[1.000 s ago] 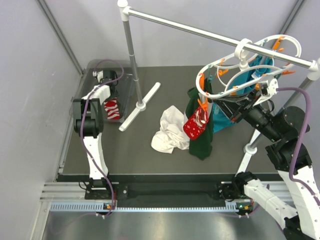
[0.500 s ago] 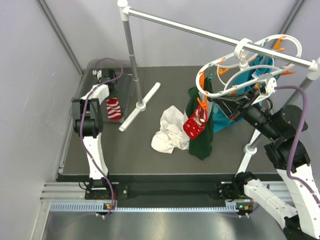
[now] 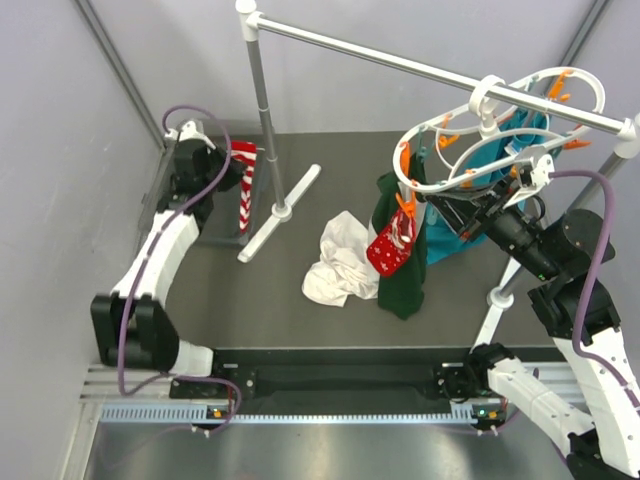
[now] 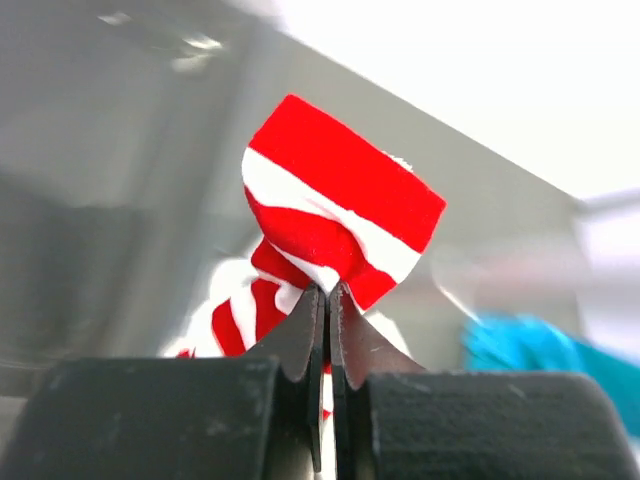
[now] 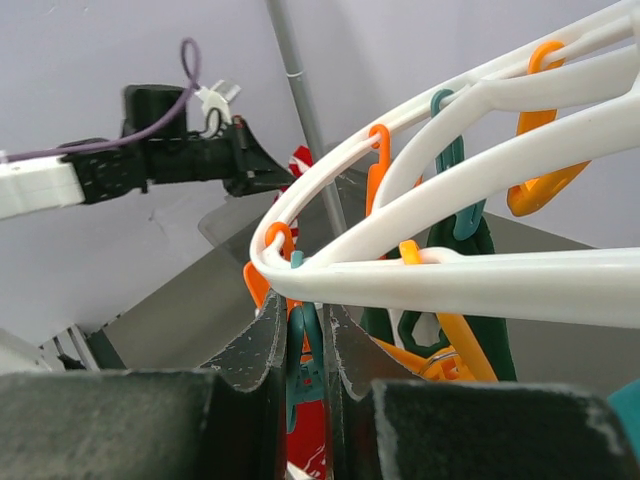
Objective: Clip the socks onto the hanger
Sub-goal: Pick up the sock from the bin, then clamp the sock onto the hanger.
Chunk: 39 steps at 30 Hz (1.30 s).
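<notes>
The red-and-white striped sock point(image 3: 245, 190) hangs in the air at the back left, pinched at its top by my shut left gripper point(image 3: 228, 166). In the left wrist view the jaws meet on the striped sock point(image 4: 340, 215) at the left gripper point(image 4: 328, 292). The snowflake-dotted sock point(image 3: 392, 245) hangs from an orange clip on the white hanger point(image 3: 440, 123), which hooks over the rail. My right gripper point(image 3: 435, 205) sits under the hanger's left end. Seen from the right wrist, the right gripper point(image 5: 305, 325) is shut on a teal clip point(image 5: 303, 345) just below the hanger ring point(image 5: 450, 275).
A crumpled white cloth point(image 3: 340, 262) lies mid-table. A dark green cloth point(image 3: 402, 275) and a teal cloth point(image 3: 480, 190) hang from the hanger. The metal rail point(image 3: 400, 62) spans the back on a left pole point(image 3: 262, 110) with a floor bar point(image 3: 285, 212), and a right pole point(image 3: 500, 290).
My left gripper has shut on the striped sock and lifted it out of the clear plastic bin at the back left, the arm rising and stretching out. The right arm has barely moved.
</notes>
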Motion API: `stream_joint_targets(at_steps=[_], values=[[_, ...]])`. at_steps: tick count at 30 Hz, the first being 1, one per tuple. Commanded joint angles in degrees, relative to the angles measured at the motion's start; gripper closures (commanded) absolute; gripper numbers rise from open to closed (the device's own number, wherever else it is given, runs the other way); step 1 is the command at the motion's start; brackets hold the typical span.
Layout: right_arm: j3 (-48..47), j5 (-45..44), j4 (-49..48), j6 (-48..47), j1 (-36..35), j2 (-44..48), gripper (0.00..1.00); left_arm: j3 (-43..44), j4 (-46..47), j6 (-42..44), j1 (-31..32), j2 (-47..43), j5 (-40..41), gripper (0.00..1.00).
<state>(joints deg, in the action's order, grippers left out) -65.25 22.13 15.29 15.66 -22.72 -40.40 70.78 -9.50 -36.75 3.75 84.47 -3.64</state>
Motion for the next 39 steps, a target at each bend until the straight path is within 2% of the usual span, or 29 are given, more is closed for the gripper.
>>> stream_joint_targets(at_steps=[1, 5, 9, 14, 18, 19, 21, 22, 27, 33, 39], values=[[1.01, 1.42, 10.73, 1.92, -1.36, -1.43, 1.0, -6.69, 6.68, -1.57, 3.53, -11.29, -5.93, 1.0], [-0.13, 0.46, 11.69, 1.83, -1.27, -1.87, 1.0, -16.71, 10.62, -2.01, 5.92, -22.66, -8.05, 1.0], [-0.58, 0.02, 11.96, 1.39, -1.36, -2.22, 1.0, -21.73, 11.34, -2.36, 8.03, -33.11, -8.84, 1.0], [-0.58, -0.24, 12.57, 1.48, -1.36, -2.05, 1.0, -24.11, 13.62, -5.43, 10.84, -38.06, -13.93, 1.0], [-0.58, -0.25, 12.14, 2.44, -1.36, -2.22, 1.0, -22.8, 17.93, -5.71, 19.69, -34.21, -16.67, 1.0], [-0.58, -0.25, 11.96, 2.62, -1.45, -2.31, 1.0, -22.1, 17.59, -3.61, 24.85, -33.06, -16.14, 1.0], [-0.49, -0.51, 11.43, 3.67, -1.45, -2.31, 1.0, -20.16, 18.11, -2.63, 29.63, -31.56, -14.21, 1.0], [-0.4, -0.6, 11.34, 3.94, -1.45, -2.23, 1.0, -19.72, 20.37, -1.67, 34.52, -30.86, -13.25, 1.0], [-0.75, -1.91, 11.34, 4.82, -1.45, -2.49, 1.0, -16.3, 23.82, 3.6, 49.91, -29.1, -5.09, 1.0], [-0.93, -1.56, 10.9, 5.26, -1.45, -3.19, 1.0, -12.78, 28.74, 6.16, 60.56, -25.51, -2.51, 1.0], [-0.31, -1.21, 9.5, 6.84, -1.45, -2.49, 1.0, -9.0, 29.71, 7.4, 65.15, -17.16, -2.69, 1.0]])
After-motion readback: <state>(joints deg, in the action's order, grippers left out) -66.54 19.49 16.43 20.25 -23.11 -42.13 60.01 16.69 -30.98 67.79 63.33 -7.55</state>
